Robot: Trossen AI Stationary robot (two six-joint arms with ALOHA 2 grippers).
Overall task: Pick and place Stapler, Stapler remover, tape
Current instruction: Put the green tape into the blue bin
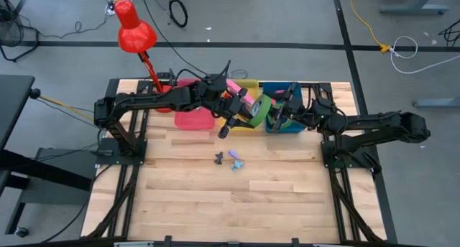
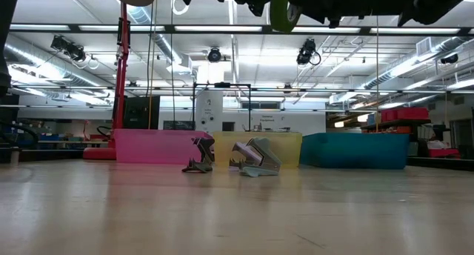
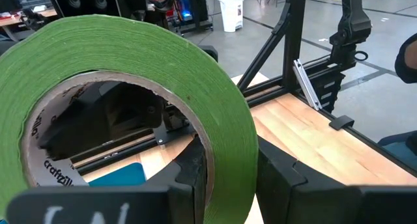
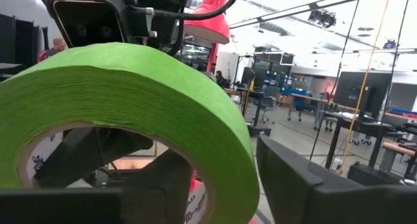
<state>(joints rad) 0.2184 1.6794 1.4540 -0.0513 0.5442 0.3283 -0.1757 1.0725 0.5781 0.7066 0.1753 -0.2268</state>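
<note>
Green tape roll (image 1: 259, 108) is airborne above the far bins. Left gripper (image 1: 244, 112) is clamped on its wall; right gripper (image 1: 277, 112) straddles the wall, clamp unclear. Light, stiff ring: grip through the band.

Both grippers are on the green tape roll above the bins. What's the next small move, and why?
Probably finish closing the right gripper on the green tape roll before the left gripper lets go. The roll hangs in the air over the yellow bin and blue bin, the left fingers straddle its wall, and the right fingers sit either side with a gap visible on one side.
</note>
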